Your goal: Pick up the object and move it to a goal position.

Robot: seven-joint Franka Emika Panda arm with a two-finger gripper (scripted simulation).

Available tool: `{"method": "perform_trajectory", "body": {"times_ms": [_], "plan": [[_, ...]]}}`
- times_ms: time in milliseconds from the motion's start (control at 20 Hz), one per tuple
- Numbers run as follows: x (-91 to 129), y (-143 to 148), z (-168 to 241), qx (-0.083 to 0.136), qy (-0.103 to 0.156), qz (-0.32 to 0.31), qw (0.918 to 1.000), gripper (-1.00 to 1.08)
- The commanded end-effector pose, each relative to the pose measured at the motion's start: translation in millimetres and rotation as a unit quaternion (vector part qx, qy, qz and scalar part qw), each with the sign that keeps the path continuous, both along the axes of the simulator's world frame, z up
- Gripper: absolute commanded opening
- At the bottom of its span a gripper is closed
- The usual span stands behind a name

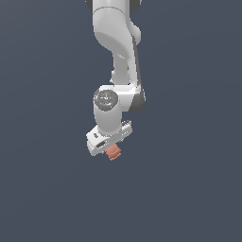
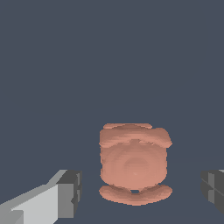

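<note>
Object (image 2: 134,168) between wide-spread fingers (image 2: 70,193) of gripper (image 2: 142,192), untouched.

Surface here is just a flat, plain slate-blue floor (image 1: 42,189) filling the whole background, no edges, seams or markings showing in either view. Only thing near it is the small orange-brown ribbed object (image 1: 113,152), and honestly I can't tell if it's actually resting on the floor or not.
</note>
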State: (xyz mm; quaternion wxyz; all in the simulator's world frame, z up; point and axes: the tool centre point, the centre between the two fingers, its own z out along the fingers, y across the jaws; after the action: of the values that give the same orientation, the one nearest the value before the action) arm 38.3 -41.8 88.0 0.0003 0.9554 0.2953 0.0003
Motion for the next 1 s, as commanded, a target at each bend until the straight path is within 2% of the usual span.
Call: {"method": "perform_trajectory", "body": {"times_ms": [0, 350, 600, 650, 950], "plan": [[0, 0, -7, 0.0, 0.001, 0.0, 1.0, 1.0], [-1, 0, -42, 0.0, 0.0, 0.002, 1.0, 1.0], [0, 0, -47, 0.0, 0.0, 0.002, 1.0, 1.0], [0, 0, -47, 0.0, 0.0, 0.002, 1.0, -1.0], [0, 0, -47, 0.0, 0.0, 0.002, 1.0, -1.0]]}}
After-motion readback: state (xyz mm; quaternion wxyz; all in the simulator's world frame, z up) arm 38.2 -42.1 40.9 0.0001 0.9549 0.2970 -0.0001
